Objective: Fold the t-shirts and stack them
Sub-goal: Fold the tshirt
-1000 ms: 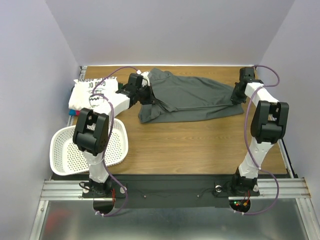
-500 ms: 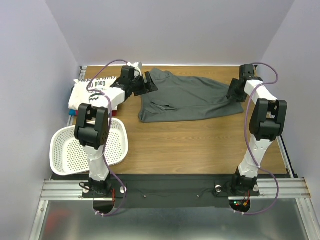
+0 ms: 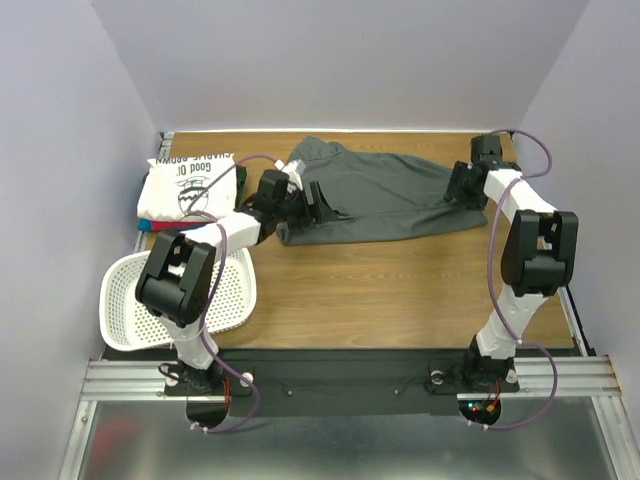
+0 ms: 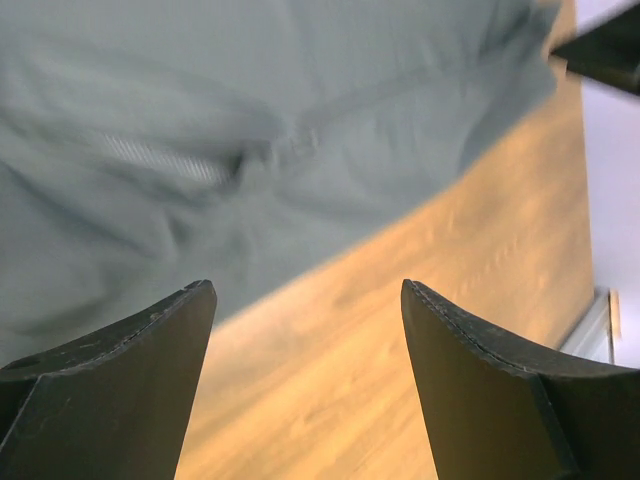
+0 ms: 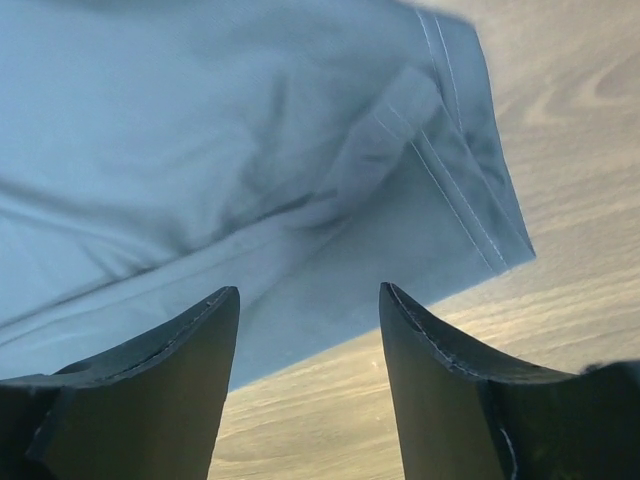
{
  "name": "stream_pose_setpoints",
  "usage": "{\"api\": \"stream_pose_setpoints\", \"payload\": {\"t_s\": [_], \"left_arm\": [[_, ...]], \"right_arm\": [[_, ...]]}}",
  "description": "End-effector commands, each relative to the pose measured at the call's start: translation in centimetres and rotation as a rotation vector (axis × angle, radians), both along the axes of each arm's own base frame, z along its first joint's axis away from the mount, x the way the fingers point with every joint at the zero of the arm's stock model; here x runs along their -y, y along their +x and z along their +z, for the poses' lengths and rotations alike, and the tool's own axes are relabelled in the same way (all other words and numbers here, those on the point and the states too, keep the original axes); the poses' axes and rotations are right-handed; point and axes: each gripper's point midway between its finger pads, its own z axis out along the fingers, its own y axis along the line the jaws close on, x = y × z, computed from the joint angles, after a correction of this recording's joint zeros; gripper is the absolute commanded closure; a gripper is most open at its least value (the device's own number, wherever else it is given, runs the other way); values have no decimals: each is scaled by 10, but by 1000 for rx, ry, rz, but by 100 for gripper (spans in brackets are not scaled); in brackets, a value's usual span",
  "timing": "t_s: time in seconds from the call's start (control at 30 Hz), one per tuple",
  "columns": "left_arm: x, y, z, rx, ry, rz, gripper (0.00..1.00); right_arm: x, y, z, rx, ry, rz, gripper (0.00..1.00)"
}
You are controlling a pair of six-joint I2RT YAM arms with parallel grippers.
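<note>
Left pincer (image 3: 318, 203) released, empty, over the near-left edge of the plain charcoal-grey cloth t-shirt (image 3: 385, 195). Right pincer (image 3: 455, 187) released over its right-end hem. Shirt lies on the wooden table (image 3: 400, 280).

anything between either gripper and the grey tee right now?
Nothing visible. The left gripper, fingers open, looks straight onto the grey t-shirt at its near edge, with bare table beside it. The right gripper, also open, looks onto the shirt's hemmed corner. No other object shows in either gap.
</note>
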Motion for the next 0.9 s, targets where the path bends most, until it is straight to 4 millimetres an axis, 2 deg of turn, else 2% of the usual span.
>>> {"api": "stream_pose_setpoints", "payload": {"t_s": [0.0,0.17,0.3,0.4,0.53,0.67,0.87], "left_arm": [[4,-15,-2,3,-59,-10,14],[0,-18,-29,-35,-31,3,14],[-2,-15,-39,-41,-12,8,14],[-3,-15,-42,-40,-4,9,14],[-13,-15,-55,-58,21,27,14],[-24,-17,-68,-74,46,50,13],[-38,-23,-84,-100,75,71,13]], "right_arm": [[5,-3,-10,6,-7,-29,35],[6,-4,-25,-12,-13,-28,35],[9,-1,-31,-6,-30,-19,35],[10,0,-42,-17,-42,-9,35],[6,-5,-62,-53,-22,12,35],[4,-22,-74,-92,-11,0,35],[-2,-61,-82,-153,17,-25,35]]}}
